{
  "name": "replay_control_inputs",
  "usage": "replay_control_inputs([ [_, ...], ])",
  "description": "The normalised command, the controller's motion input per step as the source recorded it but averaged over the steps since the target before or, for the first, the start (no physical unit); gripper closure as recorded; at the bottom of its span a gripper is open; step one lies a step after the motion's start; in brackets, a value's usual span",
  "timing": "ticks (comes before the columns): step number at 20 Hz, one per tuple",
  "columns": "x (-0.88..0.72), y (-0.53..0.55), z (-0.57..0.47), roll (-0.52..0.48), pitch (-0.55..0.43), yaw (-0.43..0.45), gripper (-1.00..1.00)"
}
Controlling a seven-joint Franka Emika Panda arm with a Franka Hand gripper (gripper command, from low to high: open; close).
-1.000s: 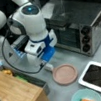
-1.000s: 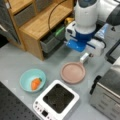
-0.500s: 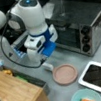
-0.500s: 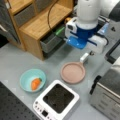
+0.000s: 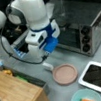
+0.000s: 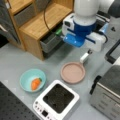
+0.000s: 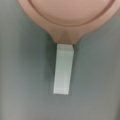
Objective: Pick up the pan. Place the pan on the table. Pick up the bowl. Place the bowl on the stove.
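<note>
The dusty-pink pan [image 5: 64,74] [image 6: 73,72] lies flat on the grey table [image 5: 66,55] [image 6: 15,60], beside the stove [image 5: 98,77] [image 6: 57,100], whose black top is bare. My gripper [image 5: 45,57] [image 6: 88,52] hangs open just above the pan's white handle [image 5: 47,66] [image 6: 84,57], not touching it. The wrist view looks straight down on that handle [image 7: 63,68] and the pan's rim [image 7: 67,15], with no fingers showing. The teal bowl [image 5: 85,97] [image 6: 32,80], holding an orange item [image 6: 35,83], sits on the table next to the stove.
A silver toaster oven [image 5: 82,29] [image 6: 107,92] stands behind the pan and stove. A wooden block [image 5: 18,96] and wooden shelves [image 6: 40,22] with a grey drawer [image 6: 50,42] border the other side of the table.
The gripper has risen off the pan's handle over the last second. The pan, bowl and stove have stayed where they were.
</note>
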Motion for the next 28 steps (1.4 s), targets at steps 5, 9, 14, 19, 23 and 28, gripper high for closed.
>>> replay_control_inputs([
  [5, 0.31, -0.05, 0.43, -0.086, 0.246, 0.029, -1.0],
  [9, 0.32, -0.11, 0.42, -0.089, 0.253, 0.028, -1.0],
  [14, 0.4, -0.14, 0.4, -0.084, 0.283, 0.029, -1.0],
  [19, 0.49, -0.17, 0.37, -0.081, 0.318, 0.047, -1.0],
  [23, 0.56, -0.2, 0.28, -0.069, 0.327, 0.07, -1.0],
  [28, 0.6, -0.23, 0.25, -0.056, 0.351, 0.094, -1.0],
])
